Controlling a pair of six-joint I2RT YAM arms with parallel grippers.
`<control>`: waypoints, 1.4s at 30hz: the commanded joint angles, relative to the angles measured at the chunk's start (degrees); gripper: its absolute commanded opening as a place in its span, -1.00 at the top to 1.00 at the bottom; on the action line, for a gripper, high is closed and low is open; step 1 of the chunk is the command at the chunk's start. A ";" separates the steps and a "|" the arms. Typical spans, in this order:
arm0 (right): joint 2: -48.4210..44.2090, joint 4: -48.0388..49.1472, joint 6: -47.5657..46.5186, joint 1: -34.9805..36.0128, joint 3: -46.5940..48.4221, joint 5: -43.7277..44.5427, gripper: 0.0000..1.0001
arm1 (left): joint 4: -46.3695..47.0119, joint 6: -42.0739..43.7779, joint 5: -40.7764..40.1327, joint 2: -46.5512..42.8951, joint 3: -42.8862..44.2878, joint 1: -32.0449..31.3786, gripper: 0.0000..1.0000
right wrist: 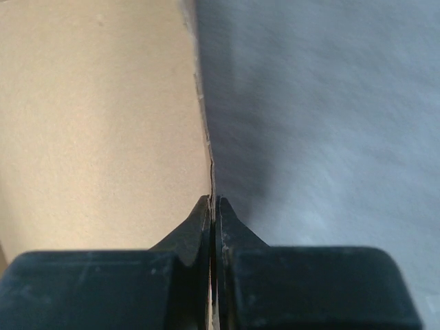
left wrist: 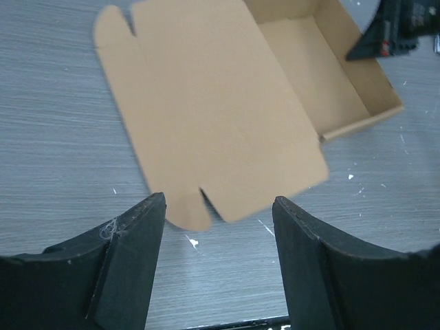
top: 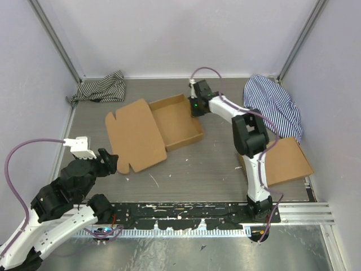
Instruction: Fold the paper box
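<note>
Ahead of left fingers [left wrist: 134,240]: box [left wrist: 220,117], lid flap flat, tray part beyond it.
Risk: a thin bite on one wall could tear it, or drag the whole box, since nothing pins the flap.
Right fingers [right wrist: 196,227]: closed tight on the tray's wall edge.
Left fingers: spread wide, empty, short of the flap.

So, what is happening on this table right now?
The right gripper is shut on a side wall of the paper box, whose tray part is formed while its lid panel lies flat and open. The left gripper is open near the lid's near edge, touching nothing.
</note>
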 commanded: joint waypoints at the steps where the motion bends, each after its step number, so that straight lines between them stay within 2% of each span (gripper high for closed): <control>1: -13.67 -1.26 16.21 -6.32 -16.47 1.64 0.98 | -0.18 0.03 -0.72 -1.73 -1.13 0.15 -0.40; 5: -26.18 4.34 25.53 -6.26 -33.00 2.76 0.96 | -0.09 0.04 -0.01 -1.63 -1.08 0.07 -0.39; 9: -34.28 4.45 39.25 -4.71 -42.66 3.82 0.97 | -0.24 0.09 0.55 -1.32 -0.94 0.09 -0.39; 13: -39.15 1.84 51.07 7.35 -44.66 8.32 0.63 | -0.20 0.05 0.65 -1.32 -0.94 0.07 -0.39; 16: -40.34 0.19 57.79 18.16 -42.87 9.70 0.49 | -0.37 0.04 0.54 -1.23 -0.99 0.07 -0.38; 17: -40.12 -1.39 59.51 21.52 -41.30 11.52 0.32 | -0.44 -0.04 0.40 -1.16 -0.88 0.08 -0.38; 19: -39.24 -4.80 60.74 26.88 -37.85 15.44 0.11 | -0.63 -0.14 0.24 -1.19 -0.78 0.08 -0.37; 23: -39.92 -8.70 53.67 30.23 -32.69 23.67 -0.04 | -0.81 -0.31 -0.04 -1.58 -0.77 0.07 -0.37; 25: -42.40 -4.61 39.86 30.24 -32.06 26.58 -0.11 | -0.73 -0.33 0.05 -1.72 -0.86 0.07 -0.37; 27: -43.41 -3.57 28.59 29.94 -29.22 28.54 -0.44 | -0.61 -0.31 0.23 -1.75 -0.89 0.11 -0.37; 30: -41.18 -3.63 14.73 27.10 -23.16 26.08 -0.67 | -0.57 -0.35 0.44 -1.69 -0.95 0.15 -0.37; 31: -39.98 -3.67 11.67 25.09 -20.67 22.56 -0.69 | -0.54 -0.26 0.49 -1.60 -0.94 0.10 -0.37; 35: -32.93 -3.71 6.53 16.71 -15.23 7.19 -0.62 | -0.51 -0.18 0.70 -1.25 -0.94 0.12 -0.37; 42: -19.42 -5.53 1.80 15.28 -8.88 -2.75 -0.29 | -0.51 -0.04 1.03 -0.48 -0.95 0.07 -0.38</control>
